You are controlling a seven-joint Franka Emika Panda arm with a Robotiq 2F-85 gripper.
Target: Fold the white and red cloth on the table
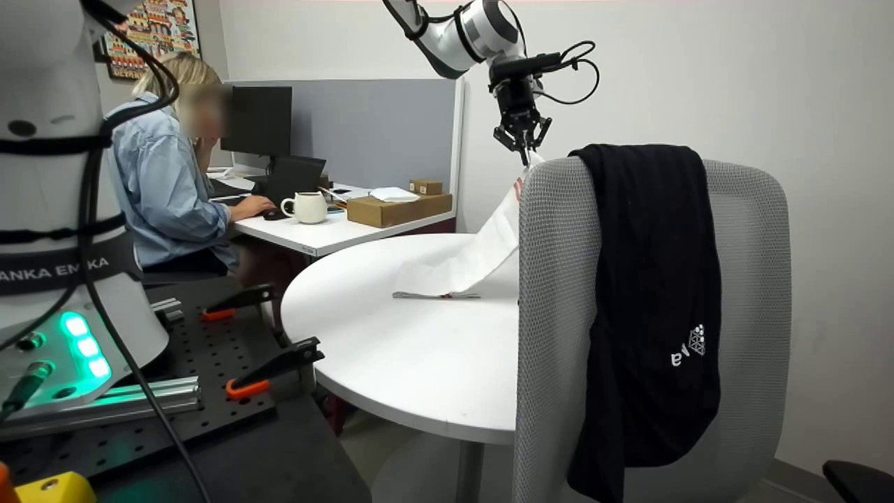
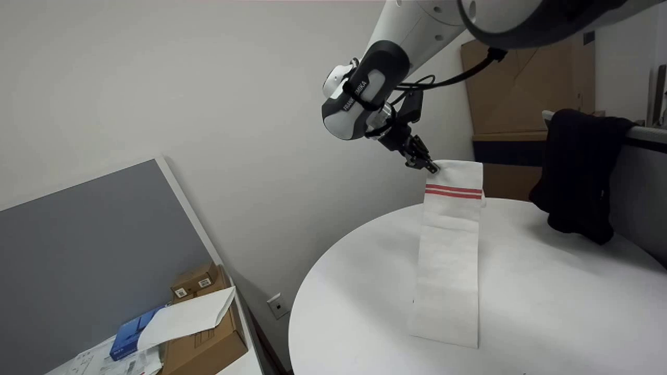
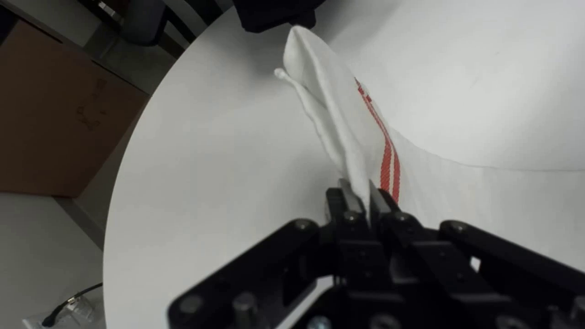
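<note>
The white and red cloth (image 1: 475,258) is a long narrow strip. Its upper end is lifted and its lower end lies on the round white table (image 1: 391,349). It also shows in an exterior view (image 2: 449,271), with two red stripes near the raised end. My gripper (image 1: 525,157) is shut on that raised end, at one corner, above the table. In the wrist view the fingertips (image 3: 364,196) pinch the cloth edge (image 3: 338,77), which stands out from between them in layered folds. The gripper also shows in an exterior view (image 2: 433,167). The chair hides part of the cloth.
A grey chair (image 1: 754,279) with a black garment (image 1: 649,307) stands against the table. A desk (image 1: 335,241) with a mug (image 1: 307,208) and cardboard boxes (image 1: 398,208) is behind; a person (image 1: 171,175) sits there. A wall is close to the arm.
</note>
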